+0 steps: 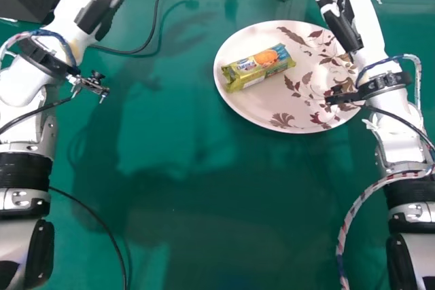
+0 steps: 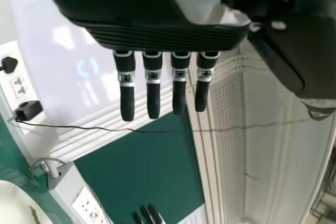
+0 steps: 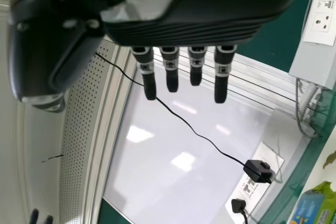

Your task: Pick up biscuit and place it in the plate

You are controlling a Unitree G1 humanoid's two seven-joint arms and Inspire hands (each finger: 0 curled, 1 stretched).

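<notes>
Fingers of the black-and-white right hand (image 3: 224, 77) are straight and hold nothing; the black-and-white left hand (image 2: 127, 98) is likewise loose and straight, towards the bench's far left corner. Behind the right hand, the black metal wrist bracket (image 1: 340, 98) lies over the plate's right edge in the head view; whether it touches, I cannot tell. The yellow-green, oblong foil biscuit packet (image 1: 258, 67) lies flat and slantwise on the left part of the round, cream-pink plate with brown leaves (image 1: 251, 110), apart from both hands. That plate sits near the far edge of the green bench (image 1: 183, 202), towards its right corner.

With the packet already in the plate, the placing looks done; what is left is probably a clean retreat. Best to raise the right arm first, then draw it out to the right, so that the bracket clears the rim. Fingers should stay relaxed, and the striped sleeved cable (image 1: 350, 215) needs slack, lest it drag over the plate and tip or turn it.
</notes>
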